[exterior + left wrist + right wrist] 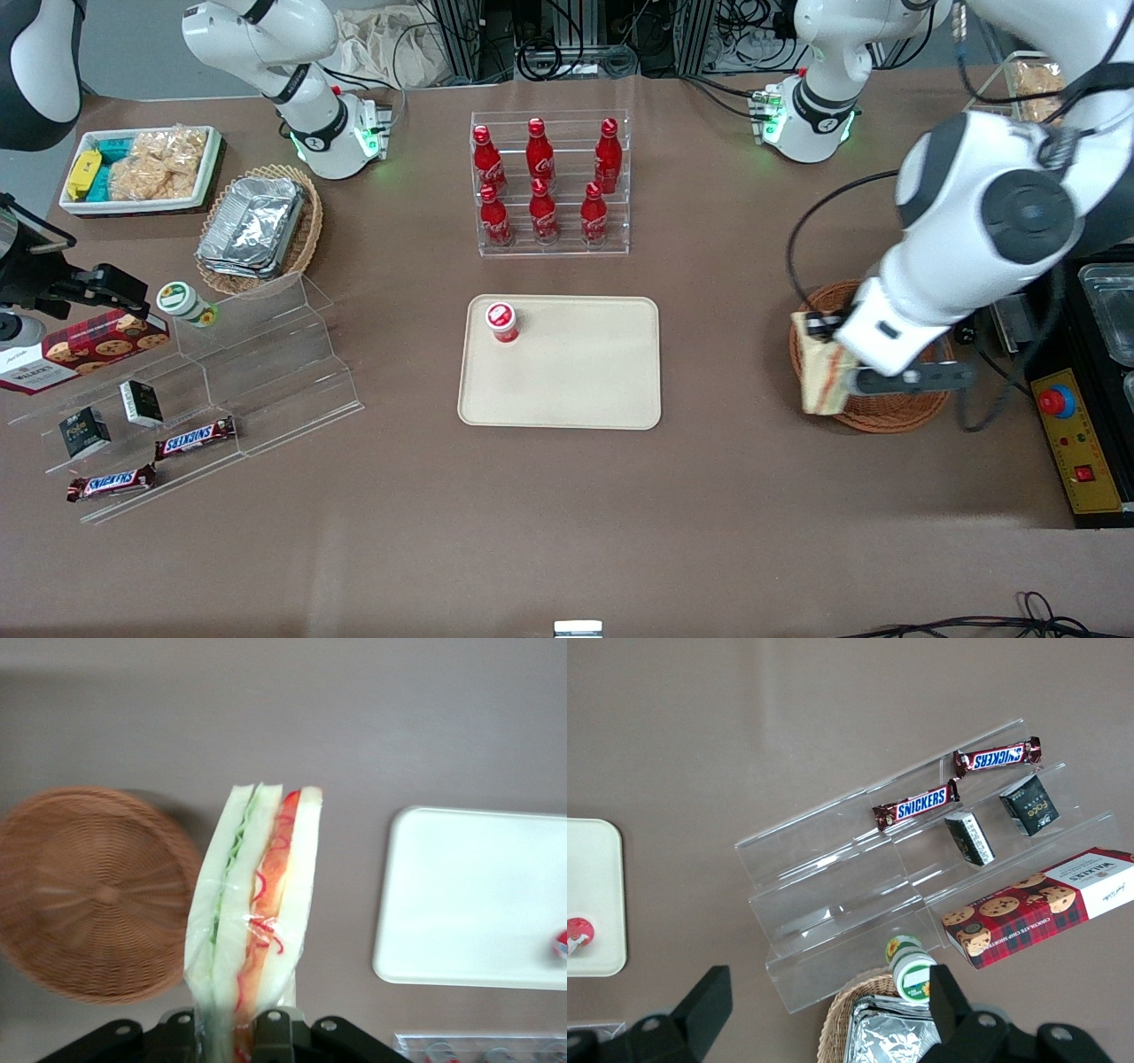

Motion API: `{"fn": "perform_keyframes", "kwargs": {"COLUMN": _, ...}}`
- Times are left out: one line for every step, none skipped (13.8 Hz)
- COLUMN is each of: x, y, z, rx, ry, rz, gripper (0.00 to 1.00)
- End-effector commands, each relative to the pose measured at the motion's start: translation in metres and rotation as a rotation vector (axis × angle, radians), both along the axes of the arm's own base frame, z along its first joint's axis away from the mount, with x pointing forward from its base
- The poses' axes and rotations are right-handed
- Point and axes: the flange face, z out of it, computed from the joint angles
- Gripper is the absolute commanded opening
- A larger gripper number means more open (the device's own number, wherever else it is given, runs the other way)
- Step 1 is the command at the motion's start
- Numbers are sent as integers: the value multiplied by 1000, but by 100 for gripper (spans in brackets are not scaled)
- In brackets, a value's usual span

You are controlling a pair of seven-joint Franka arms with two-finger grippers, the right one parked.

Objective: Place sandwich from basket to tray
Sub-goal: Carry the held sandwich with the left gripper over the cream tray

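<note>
The gripper (237, 1028) clamps the wrapped sandwich (252, 921), lifted clear above the wicker basket (89, 895); the tray (469, 895) lies sideways toward the parked arm's end, well apart

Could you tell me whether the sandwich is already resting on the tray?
No, the gripper holds the sandwich above the table between the basket and the tray.
</note>
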Motion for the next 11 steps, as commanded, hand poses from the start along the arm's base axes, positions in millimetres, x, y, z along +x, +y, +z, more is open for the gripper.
{"fn": "perform_keyframes", "kwargs": {"x": 0, "y": -76, "z": -38, "rx": -20, "ry": 37, "rz": -45, "gripper": 0}}
{"fn": "perform_keyframes", "kwargs": {"x": -8, "y": -104, "z": -58, "rx": -17, "ry": 44, "rz": -71, "gripper": 0}}
{"fn": "perform_keyframes", "kwargs": {"x": -11, "y": -122, "z": -79, "rx": 1, "ry": 41, "rz": -68, "gripper": 0}}
{"fn": "perform_keyframes", "kwargs": {"x": -9, "y": -135, "z": -106, "rx": 9, "ry": 39, "rz": -45, "gripper": 0}}
{"fn": "perform_keyframes", "kwargs": {"x": -9, "y": -148, "z": -127, "rx": 14, "ry": 30, "rz": -25, "gripper": 0}}
{"fn": "perform_keyframes", "kwargs": {"x": -16, "y": -171, "z": -150, "rx": 16, "ry": 16, "rz": -19, "gripper": 0}}
{"fn": "perform_keyframes", "kwargs": {"x": -20, "y": -186, "z": -170, "rx": 22, "ry": -6, "rz": -5, "gripper": 0}}
{"fn": "perform_keyframes", "kwargs": {"x": -20, "y": -192, "z": -194, "rx": 29, "ry": -12, "rz": 20, "gripper": 0}}
{"fn": "perform_keyframes", "kwargs": {"x": -21, "y": -195, "z": -208, "rx": 35, "ry": -10, "rz": 35, "gripper": 0}}
{"fn": "perform_keyframes", "kwargs": {"x": -26, "y": -203, "z": -217, "rx": 39, "ry": -3, "rz": 25, "gripper": 0}}
{"fn": "perform_keyframes", "kwargs": {"x": -29, "y": -203, "z": -226, "rx": 46, "ry": 10, "rz": 20, "gripper": 0}}
